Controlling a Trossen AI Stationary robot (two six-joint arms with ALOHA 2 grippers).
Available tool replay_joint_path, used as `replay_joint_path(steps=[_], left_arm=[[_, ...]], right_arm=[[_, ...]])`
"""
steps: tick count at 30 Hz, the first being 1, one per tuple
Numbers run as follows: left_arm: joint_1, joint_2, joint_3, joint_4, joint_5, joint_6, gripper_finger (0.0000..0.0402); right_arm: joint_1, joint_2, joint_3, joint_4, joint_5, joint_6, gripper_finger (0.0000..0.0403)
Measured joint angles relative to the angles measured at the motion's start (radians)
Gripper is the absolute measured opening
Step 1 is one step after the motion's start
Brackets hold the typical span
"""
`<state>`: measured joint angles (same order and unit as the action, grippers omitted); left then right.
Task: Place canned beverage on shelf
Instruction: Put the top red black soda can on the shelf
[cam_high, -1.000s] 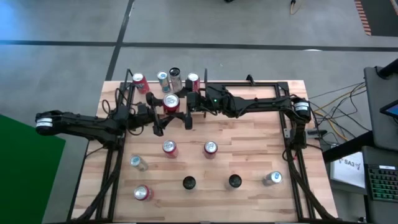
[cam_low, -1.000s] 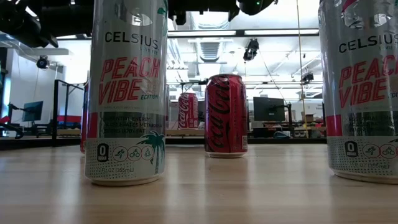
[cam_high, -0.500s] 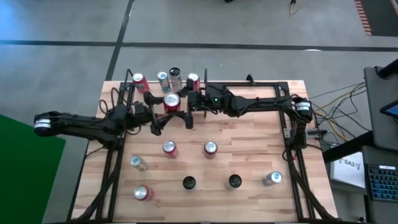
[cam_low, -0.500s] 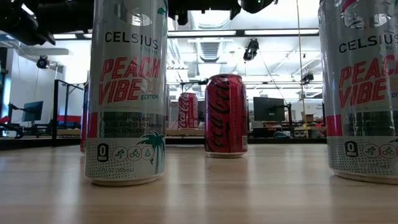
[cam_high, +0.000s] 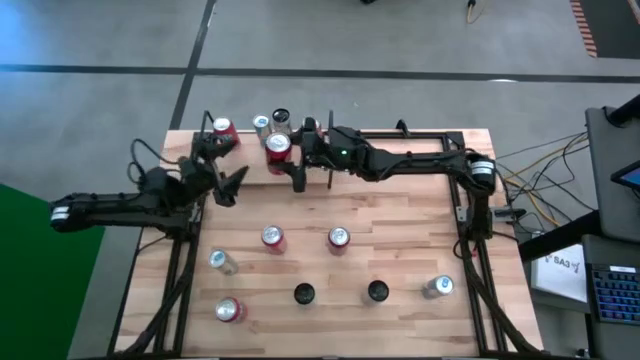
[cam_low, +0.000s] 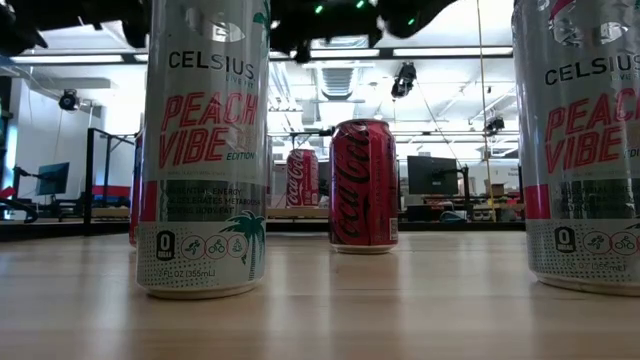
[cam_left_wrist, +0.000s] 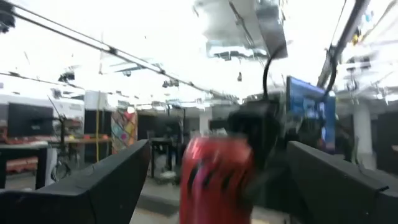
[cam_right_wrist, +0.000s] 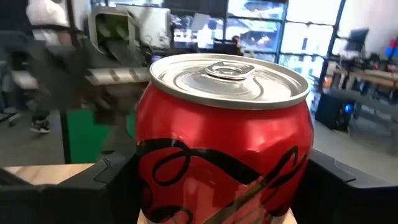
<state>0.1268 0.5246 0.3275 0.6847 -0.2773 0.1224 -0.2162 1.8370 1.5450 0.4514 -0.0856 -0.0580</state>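
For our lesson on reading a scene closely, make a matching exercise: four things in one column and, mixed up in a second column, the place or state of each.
Things:
1. right hand
2. left hand
3. red can
4. two black cans

Places or states:
A. open and empty
B. standing in the table's front row
C. gripped, near the cans at the back edge
D. shut on a can

Pairs: 1-D, 2-A, 3-C, 4-B

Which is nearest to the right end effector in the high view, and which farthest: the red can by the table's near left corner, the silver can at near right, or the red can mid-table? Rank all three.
From the right end effector:
1. Red can mid-table, just below it in the view.
2. Red can at the near left corner.
3. Silver can at near right.
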Motion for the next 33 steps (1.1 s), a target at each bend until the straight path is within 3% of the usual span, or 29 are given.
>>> replay_joint_path(steps=[11, 17, 33], left_arm=[[0.0, -0.123, 0.0, -0.017, -0.004, -0.008, 0.0362], [0.0, -0.17, 0.0, -0.062, -0.003, -0.008, 0.0362], [0.0, -0.189, 0.0, -0.088, -0.003, -0.009, 0.0362]], right_arm=[[-0.017, 0.284, 0.309, -0.13, 0.01, 0.04, 0.0284], [-0.033, 0.407, 0.455, -0.26, 0.081, 0.008, 0.0284], [-0.068, 0.481, 0.488, -0.315, 0.116, 0.032, 0.0284]])
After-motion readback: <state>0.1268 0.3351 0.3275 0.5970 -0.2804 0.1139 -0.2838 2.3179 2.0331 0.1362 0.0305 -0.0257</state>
